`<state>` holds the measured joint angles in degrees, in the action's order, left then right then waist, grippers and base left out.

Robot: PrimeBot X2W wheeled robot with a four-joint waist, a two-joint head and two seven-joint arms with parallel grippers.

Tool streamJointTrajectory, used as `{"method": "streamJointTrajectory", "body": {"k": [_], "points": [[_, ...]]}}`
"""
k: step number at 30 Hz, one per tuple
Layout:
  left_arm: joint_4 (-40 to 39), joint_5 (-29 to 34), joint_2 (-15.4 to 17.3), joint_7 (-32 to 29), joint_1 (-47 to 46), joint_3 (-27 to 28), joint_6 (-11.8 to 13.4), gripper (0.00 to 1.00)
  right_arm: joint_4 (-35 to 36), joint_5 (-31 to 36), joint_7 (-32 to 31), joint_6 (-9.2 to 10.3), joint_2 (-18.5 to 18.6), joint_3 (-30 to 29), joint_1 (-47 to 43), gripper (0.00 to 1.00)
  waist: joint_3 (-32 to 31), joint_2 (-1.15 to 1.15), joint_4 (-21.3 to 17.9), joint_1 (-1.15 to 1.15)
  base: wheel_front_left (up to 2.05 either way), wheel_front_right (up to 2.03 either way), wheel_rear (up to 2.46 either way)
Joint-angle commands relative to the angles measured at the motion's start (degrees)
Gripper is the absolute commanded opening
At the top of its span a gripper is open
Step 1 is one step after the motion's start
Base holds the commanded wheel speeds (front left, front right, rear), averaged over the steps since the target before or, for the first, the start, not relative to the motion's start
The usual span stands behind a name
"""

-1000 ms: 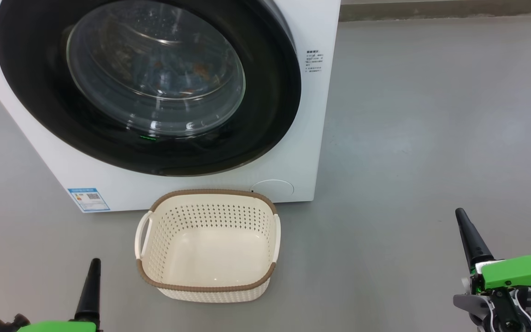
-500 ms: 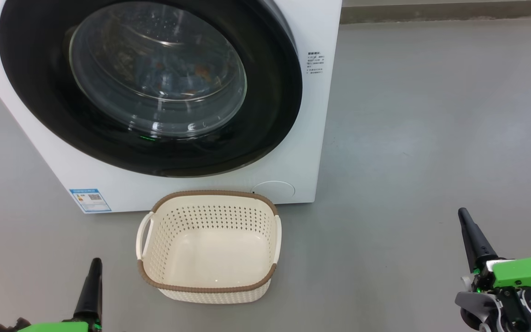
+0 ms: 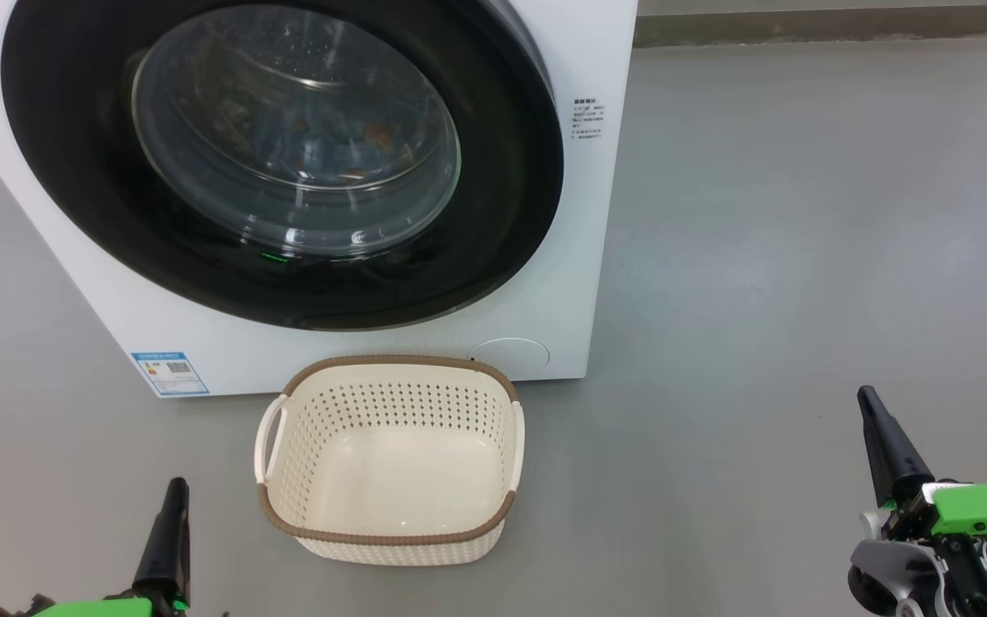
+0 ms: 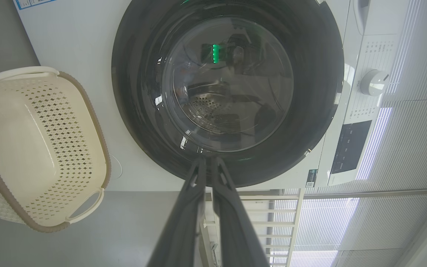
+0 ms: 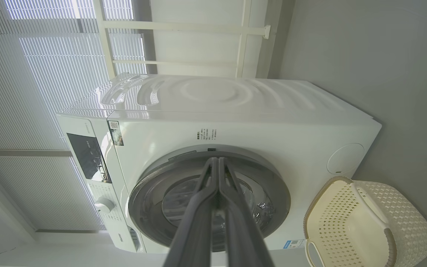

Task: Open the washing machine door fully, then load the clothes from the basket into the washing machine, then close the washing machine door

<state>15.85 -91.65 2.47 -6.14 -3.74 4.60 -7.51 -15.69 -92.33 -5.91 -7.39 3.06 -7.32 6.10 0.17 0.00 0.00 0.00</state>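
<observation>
The washing machine door (image 3: 511, 171) is shut, clothes (image 3: 322, 141) behind its glass, basket (image 3: 391, 361) empty in front.

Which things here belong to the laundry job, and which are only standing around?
For the job:
washing machine
washing machine door, shut
basket, empty
clothes, blue, behind the door glass

Not for the job:
blue label
control dial
window blinds

Entry barred by the shut washing machine door (image 3: 288, 154). The basket (image 3: 391, 359) found on the floor (image 3: 802, 257) just before the washing machine (image 3: 596, 214) front, under the door; top open to reach from above. Broad bare floor noted to the right.
</observation>
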Motion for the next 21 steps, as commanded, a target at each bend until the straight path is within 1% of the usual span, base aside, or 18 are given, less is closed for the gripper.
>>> {"method": "streamJointTrajectory", "body": {"k": [1, 21], "points": [[-1.8, -0.5, 0.4, -0.4, -2.4, 2.0, 0.0, 0.0, 1.7, -0.2, -0.3, -0.1, 0.1, 1.2, 0.0, 0.0, 0.0, 0.0, 0.0, 0.0, 0.0, 0.0, 0.0], [-1.8, -0.5, 0.4, -0.4, -2.4, 2.0, 0.0, 0.0, 1.7, -0.1, -0.3, -0.1, 0.1, 1.1, 0.1, 0.0, 0.0, 0.0, 0.0, 0.0, 0.0, 0.0, 0.0]]}}
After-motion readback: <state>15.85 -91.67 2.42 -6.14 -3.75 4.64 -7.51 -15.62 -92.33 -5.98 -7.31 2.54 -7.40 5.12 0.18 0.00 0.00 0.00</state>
